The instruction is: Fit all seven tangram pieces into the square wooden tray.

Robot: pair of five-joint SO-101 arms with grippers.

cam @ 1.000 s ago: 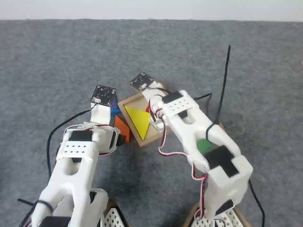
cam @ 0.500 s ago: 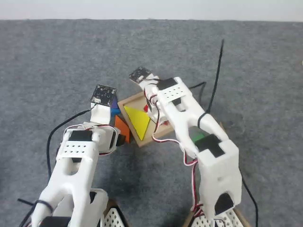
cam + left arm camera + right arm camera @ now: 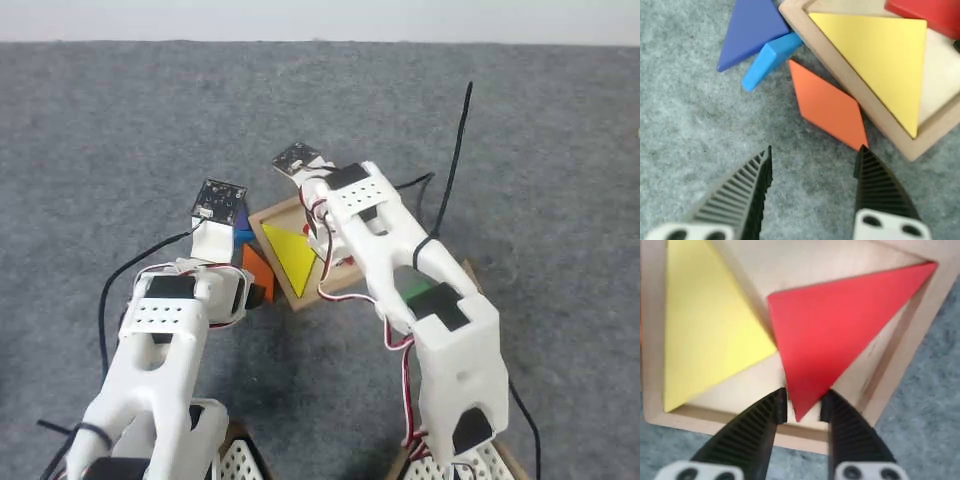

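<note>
Left jaws: released and spread wide, low over the grey desk (image 3: 690, 130) just outside the tray (image 3: 840, 65), with nothing between them.
Right jaws: closing around one pointed corner of the red triangle (image 3: 835, 330), above the tray's inside near a wall.
Red triangle: inside the tray, one corner reaching into a tray corner, one edge meeting the yellow triangle (image 3: 705, 325).
Yellow triangle: flat on the tray floor, its long edge against one wall.
Orange parallelogram (image 3: 827, 107): flat on the desk outside the tray, beside the outer wall, one tip close to a finger of my left jaws.
Dark blue triangle (image 3: 750, 27): on the desk by a tray corner.
Light blue piece (image 3: 770, 57): tilted on edge between the dark blue triangle and the orange parallelogram.
Green piece (image 3: 418, 291): mostly hidden under my right arm.
</note>
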